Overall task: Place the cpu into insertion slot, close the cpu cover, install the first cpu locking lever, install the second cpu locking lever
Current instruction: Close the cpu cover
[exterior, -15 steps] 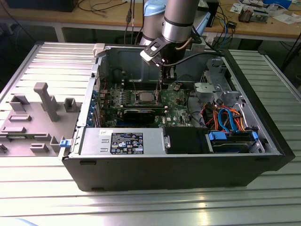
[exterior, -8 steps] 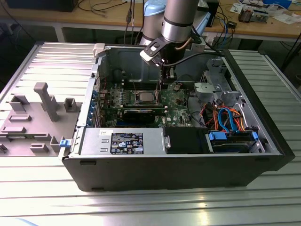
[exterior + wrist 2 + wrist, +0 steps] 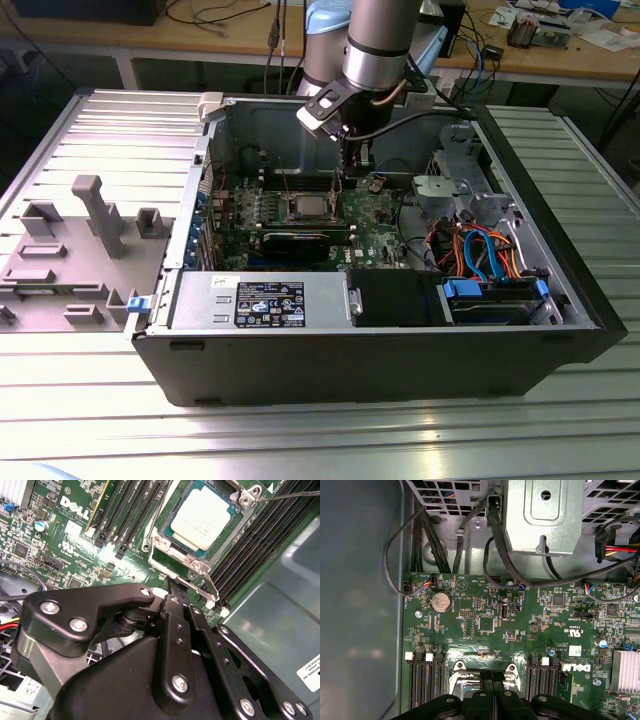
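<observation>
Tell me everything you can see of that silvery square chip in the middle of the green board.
The cpu is a flat square chip with a matt silver-grey metal top and a thin green edge. It lies level on the board, with the cpu cover, a silver frame, standing open beside it. Rows of black memory slots run along both sides. The gripper is beside the frame, off the chip.

Setting: robotics laboratory or electronics workshop. Evidence: ribbed aluminium table (image 3: 320,440) beneath the gripper (image 3: 352,165), bearing an opened desktop computer case (image 3: 400,360); grey moulded fixture blocks (image 3: 95,215) well aside of the gripper, toward the exterior view's left; wooden workbench (image 3: 120,40) behind the gripper, strewn with cables (image 3: 225,12) and small loose parts.
</observation>
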`<state>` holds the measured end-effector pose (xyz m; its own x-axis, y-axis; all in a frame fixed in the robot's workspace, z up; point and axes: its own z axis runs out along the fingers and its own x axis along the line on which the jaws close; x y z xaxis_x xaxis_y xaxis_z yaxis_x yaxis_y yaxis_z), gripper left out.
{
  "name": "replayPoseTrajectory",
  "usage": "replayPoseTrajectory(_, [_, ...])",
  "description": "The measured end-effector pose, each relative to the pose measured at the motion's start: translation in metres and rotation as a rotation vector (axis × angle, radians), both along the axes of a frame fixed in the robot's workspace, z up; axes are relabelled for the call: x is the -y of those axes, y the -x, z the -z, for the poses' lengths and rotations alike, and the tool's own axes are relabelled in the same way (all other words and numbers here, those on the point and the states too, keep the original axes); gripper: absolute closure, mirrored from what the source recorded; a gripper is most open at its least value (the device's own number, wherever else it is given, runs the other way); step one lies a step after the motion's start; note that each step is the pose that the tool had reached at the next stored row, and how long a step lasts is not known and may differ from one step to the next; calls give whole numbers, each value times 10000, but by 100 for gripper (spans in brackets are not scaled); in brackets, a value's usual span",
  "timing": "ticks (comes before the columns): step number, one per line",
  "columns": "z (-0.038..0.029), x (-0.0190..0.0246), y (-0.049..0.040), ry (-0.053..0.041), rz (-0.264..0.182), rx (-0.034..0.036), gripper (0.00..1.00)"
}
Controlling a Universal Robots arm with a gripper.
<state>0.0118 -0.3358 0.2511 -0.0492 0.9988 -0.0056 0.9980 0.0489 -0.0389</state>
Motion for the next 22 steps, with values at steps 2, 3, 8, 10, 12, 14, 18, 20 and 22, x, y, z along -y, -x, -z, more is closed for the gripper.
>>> replayPoseTrajectory(2, [0, 0, 8, -1, -3, 1, 89])
replayPoseTrajectory(3, [0, 0, 13, -1, -2, 1, 89])
replayPoseTrajectory(8, [0, 0, 28, -1, -3, 0, 89])
replayPoseTrajectory(10, [0, 0, 33, -1, -3, 1, 89])
replayPoseTrajectory(12, [0, 0, 35, -1, -4, 0, 89])
replayPoseTrajectory(14, [0, 0, 36, -1, -3, 0, 89])
replayPoseTrajectory(18, [16, 5, 61, 0, -6, 0, 89])
replayPoseTrajectory(20, [28, 18, 90, -3, -101, 1, 89])
replayPoseTrajectory(22, [36, 20, 111, -2, -199, 1, 89])
